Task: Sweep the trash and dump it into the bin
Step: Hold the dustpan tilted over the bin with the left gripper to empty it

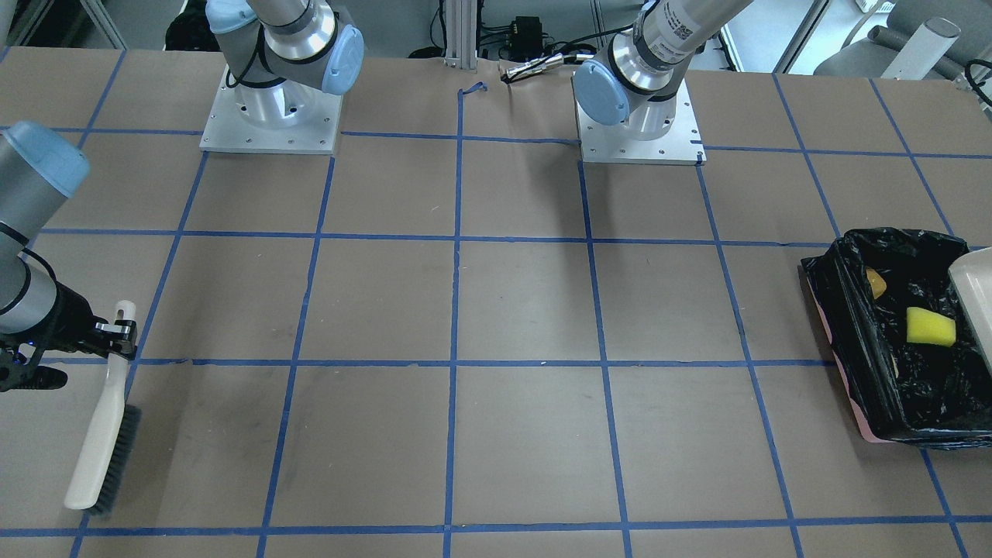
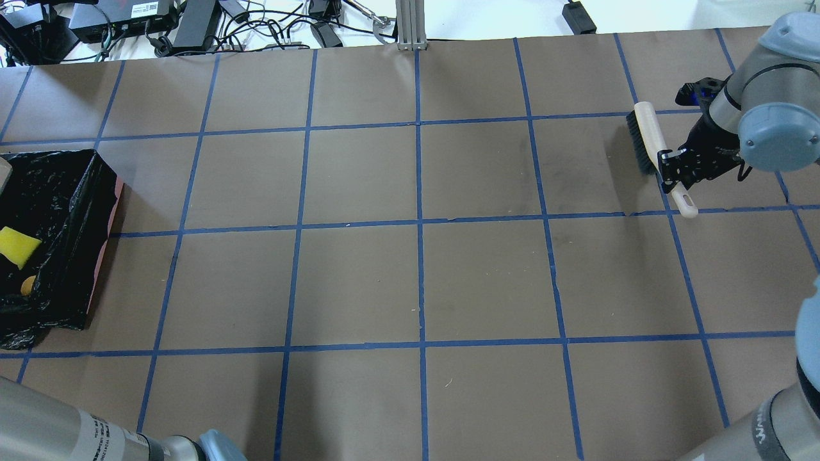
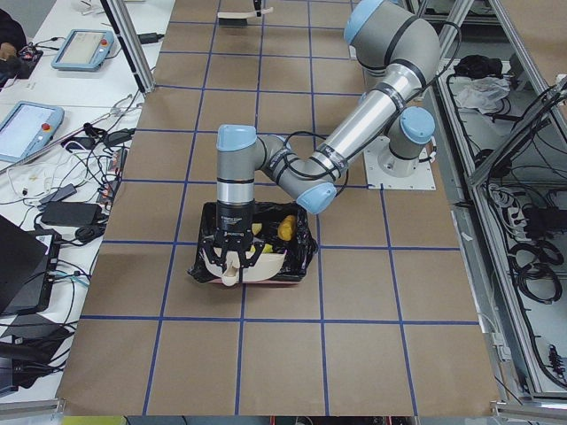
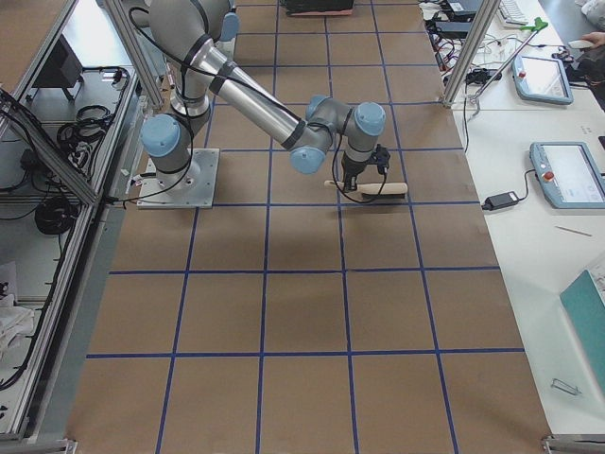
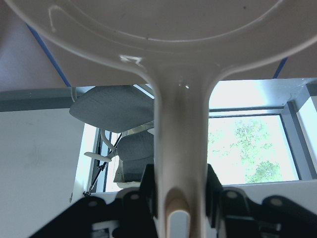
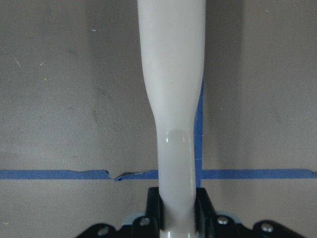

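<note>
- The left claw (image 5: 181,198) is clenched on the handle of the dustpan (image 5: 163,29), its jaws pinching the smooth, glossy beige plastic from both sides. The pan hangs over the bin (image 1: 845,287), probably so that its load slides out.
- The right claw (image 6: 176,210) grasps the brush (image 1: 101,442) near the end of its rounded beige handle and holds it low, well apart from the bin, likely parked clear of the dumping. I cannot tell whether the dark bristles touch the table.
- Of the trash, a soft, blocky yellow sponge piece (image 1: 930,327) and a rounded yellow-brown lump (image 1: 876,283) lie inside the bin. I cannot make out a third piece.
- The bin is rectangular, lined with crinkly, shiny black plastic, with a pinkish base edge showing.
- The table (image 1: 527,310) is matte brown paper gridded with blue tape.
</note>
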